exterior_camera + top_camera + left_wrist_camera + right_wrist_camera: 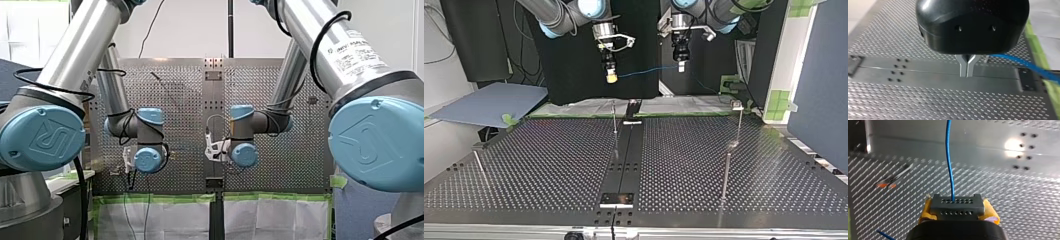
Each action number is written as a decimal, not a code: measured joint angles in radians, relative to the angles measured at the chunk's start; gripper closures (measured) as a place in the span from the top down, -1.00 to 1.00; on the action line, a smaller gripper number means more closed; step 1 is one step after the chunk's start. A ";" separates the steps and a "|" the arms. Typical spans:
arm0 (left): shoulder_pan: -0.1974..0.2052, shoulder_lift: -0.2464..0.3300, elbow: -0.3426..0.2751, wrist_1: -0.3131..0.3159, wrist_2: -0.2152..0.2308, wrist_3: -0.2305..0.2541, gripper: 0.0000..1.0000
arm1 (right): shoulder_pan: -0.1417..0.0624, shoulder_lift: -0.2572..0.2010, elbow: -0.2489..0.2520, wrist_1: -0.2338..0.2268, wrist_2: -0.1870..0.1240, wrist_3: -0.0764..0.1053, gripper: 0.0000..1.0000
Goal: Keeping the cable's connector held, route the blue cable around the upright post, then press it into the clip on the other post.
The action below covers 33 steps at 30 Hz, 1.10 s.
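Cable [948, 157]: blue, strung in the air between my two claws, well above the table [549, 165] and touching no post.
Connector [957, 206]: a grey block with two rows of holes; the cable ran straight out of its top row.
Right claw [611, 76]: closed on the connector, with a yellow pad [926, 213] against each side.
Left claw [967, 72]: metal fingers met at the tips. The cable came out just beside their root, and I could not tell whether it was pinched there.
Post [614, 120]: thin and upright at the table's middle strip, below the cable and apart from it.
Clip post [739, 120]: I took it to be the one with the small head at the top view's right. The clip itself was too small to read.
Stage: I judged that routing had not begun.
Risk, slip: a sideways pull on a taut cable could twist the connector out of the pads.
Risk, miss: coming down too high or on the wrong side, the cable could ride over the thin post instead of wrapping it.
Risk, clip: if the left claw's hold was loose, the cable could slide and leave slack, so pressing might miss the clip.
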 joint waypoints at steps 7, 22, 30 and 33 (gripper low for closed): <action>0.037 -0.025 0.000 -0.013 0.032 -0.002 -1.00 | -0.018 0.052 -0.003 0.052 0.000 -0.017 -1.00; 0.039 -0.026 0.000 -0.012 0.036 -0.004 -1.00 | -0.019 0.178 -0.003 0.112 0.000 -0.018 -1.00; 0.026 0.029 0.003 -0.033 0.048 -0.059 -1.00 | -0.020 0.143 0.020 0.146 -0.005 0.009 -1.00; 0.029 0.059 0.003 -0.051 0.049 -0.089 -1.00 | -0.020 0.114 0.018 0.163 -0.030 0.037 -1.00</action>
